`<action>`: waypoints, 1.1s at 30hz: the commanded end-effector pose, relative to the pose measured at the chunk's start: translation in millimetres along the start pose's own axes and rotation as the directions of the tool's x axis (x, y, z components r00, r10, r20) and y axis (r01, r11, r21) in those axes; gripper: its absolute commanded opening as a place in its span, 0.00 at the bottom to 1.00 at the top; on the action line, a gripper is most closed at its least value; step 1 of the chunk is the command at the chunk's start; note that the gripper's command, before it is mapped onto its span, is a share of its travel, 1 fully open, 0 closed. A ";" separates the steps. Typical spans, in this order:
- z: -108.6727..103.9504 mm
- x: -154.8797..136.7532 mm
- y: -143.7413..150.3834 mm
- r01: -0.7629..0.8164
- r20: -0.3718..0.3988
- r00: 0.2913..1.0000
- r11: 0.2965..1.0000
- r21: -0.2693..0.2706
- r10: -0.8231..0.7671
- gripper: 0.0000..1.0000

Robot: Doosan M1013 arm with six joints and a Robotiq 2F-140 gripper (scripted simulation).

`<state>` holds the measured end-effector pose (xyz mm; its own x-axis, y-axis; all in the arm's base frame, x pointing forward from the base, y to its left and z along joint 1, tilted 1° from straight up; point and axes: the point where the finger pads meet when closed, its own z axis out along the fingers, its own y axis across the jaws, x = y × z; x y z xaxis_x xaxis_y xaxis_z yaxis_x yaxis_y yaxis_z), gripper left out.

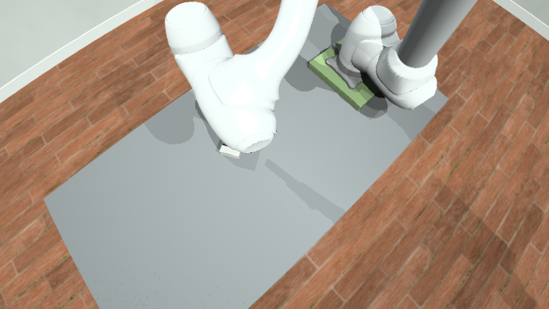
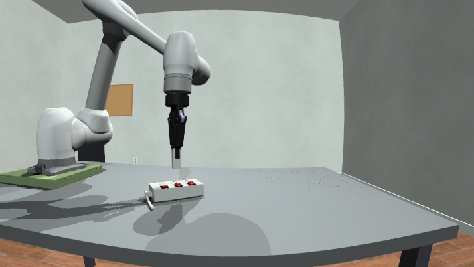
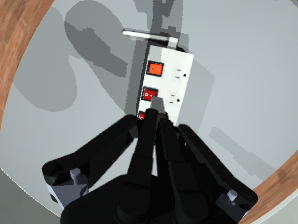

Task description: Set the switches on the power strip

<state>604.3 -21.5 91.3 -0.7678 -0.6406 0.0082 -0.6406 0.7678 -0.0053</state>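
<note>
The white power strip lies flat on the grey table, right way up, with its cable stub at the left end. It has three red switches. In the wrist view the switch nearest the cable looks brighter than the middle switch. The farthest switch is mostly hidden behind my fingertips in the wrist view. My gripper is shut on nothing and points straight down a short way above the strip. In the top view the arm hides all but one corner of the strip.
The robot's base stands on a green plate at the table's back corner. An orange board hangs on the far wall. The table's edges drop to a wooden floor.
</note>
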 end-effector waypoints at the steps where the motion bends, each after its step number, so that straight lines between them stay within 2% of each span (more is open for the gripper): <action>1: 0.2 0.0 0.0 0.000 0.000 1.000 1.000 0.000 0.000 0.00; 33: 33.5 -0.3 -1.7 0.000 0.000 1.000 1.000 0.000 0.000 0.00</action>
<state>605.4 -22.9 59.7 -0.7679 -0.6405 0.0084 -0.6405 0.7679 -0.0053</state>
